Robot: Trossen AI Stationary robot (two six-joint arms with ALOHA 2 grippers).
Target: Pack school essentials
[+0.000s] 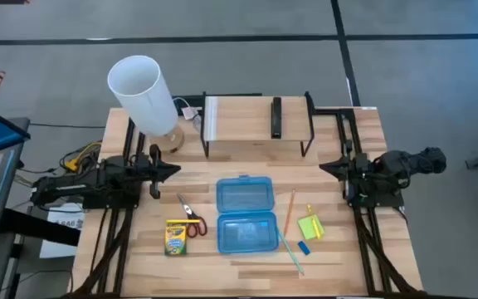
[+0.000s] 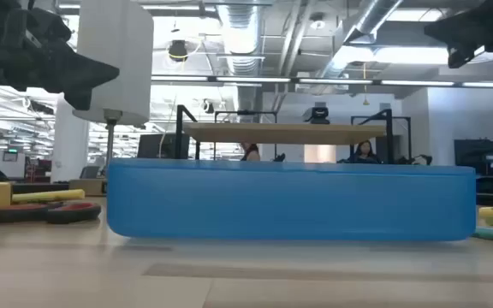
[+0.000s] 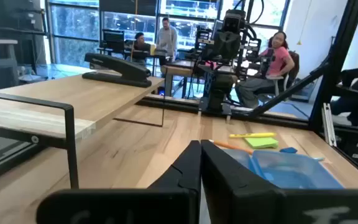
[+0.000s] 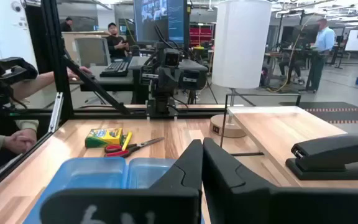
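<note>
An open translucent blue case (image 1: 245,214) lies at the table's middle. Left of it lie the yellow-green crayon box (image 1: 176,237), red-handled scissors (image 1: 192,218) and a yellow marker (image 4: 126,140). Right of it lie the orange pencil (image 1: 290,211), teal pen (image 1: 290,251), lime sticky-note pad (image 1: 310,227), a yellow marker (image 3: 251,134) and the small blue eraser (image 1: 304,247). My left gripper (image 1: 171,170) hovers shut at the left, my right gripper (image 1: 329,169) shut at the right; both are above the table and touch nothing.
A wooden shelf on black legs (image 1: 256,120) stands at the far side with a black stapler (image 1: 276,117) on it. A white lamp (image 1: 143,95) stands at the far left. People sit and stand in the room beyond the table.
</note>
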